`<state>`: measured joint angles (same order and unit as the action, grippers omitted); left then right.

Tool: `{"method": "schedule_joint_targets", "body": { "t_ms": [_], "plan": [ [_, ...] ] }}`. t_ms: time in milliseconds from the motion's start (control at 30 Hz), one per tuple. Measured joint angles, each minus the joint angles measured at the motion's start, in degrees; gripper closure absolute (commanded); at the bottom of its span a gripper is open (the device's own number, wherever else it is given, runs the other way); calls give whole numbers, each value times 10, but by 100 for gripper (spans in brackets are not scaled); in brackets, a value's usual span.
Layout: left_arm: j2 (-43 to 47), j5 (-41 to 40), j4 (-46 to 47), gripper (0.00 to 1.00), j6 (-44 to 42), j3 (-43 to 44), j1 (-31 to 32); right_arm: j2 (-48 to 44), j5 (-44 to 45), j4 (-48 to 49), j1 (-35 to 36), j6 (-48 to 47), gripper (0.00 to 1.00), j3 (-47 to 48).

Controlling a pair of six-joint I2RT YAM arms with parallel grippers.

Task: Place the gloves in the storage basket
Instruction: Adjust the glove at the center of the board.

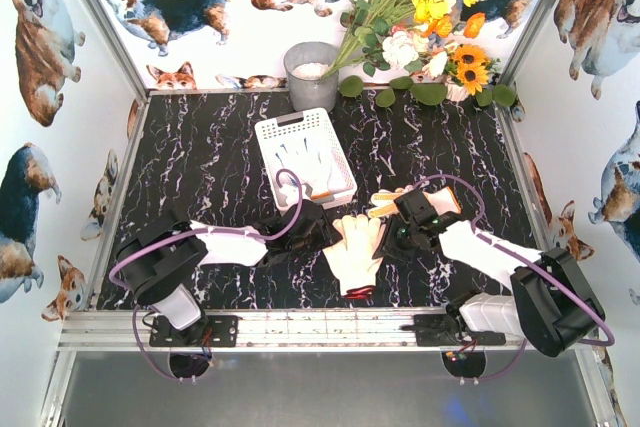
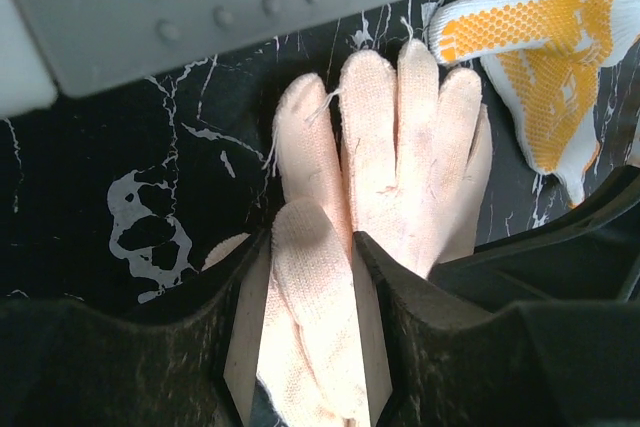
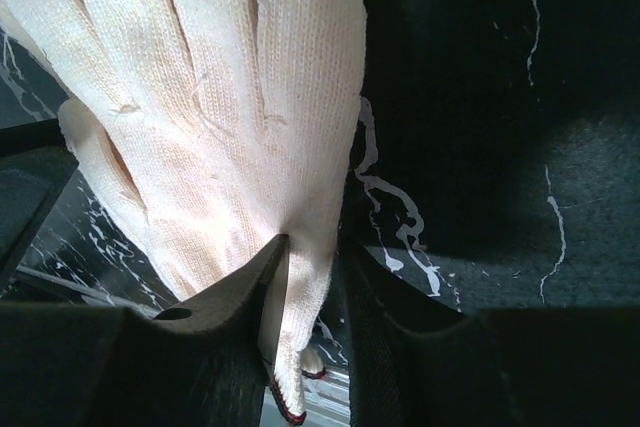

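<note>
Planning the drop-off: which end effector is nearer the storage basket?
Left. The left end effector sits just in front of the storage basket; the right end effector is farther right, across the cream glove.

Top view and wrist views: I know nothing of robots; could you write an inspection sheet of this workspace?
Surface: black marbled table.
Job's things: cream glove between the two arms; white glove inside the white basket; yellow-dotted glove beside the cream one.
Clutter: grey bucket and flowers at the far edge.
Pincers: left pincer and right pincer each closing on the cream glove.
Cables: purple cables loop over both arms.
Surroundings: corgi-print walls.
</note>
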<state>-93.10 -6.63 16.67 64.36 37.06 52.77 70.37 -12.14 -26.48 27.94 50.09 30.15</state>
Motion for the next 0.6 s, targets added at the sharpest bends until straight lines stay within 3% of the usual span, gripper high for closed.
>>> {"method": "schedule_joint_targets", "body": {
  "t_ms": [400,600],
  "plan": [
    [-2,0,-10,100,0,0,-3,-5,3,1,-1,4,86,-1],
    [14,0,-16,100,0,0,-5,-34,5,-3,-3,10,91,-11]
  ]
}}
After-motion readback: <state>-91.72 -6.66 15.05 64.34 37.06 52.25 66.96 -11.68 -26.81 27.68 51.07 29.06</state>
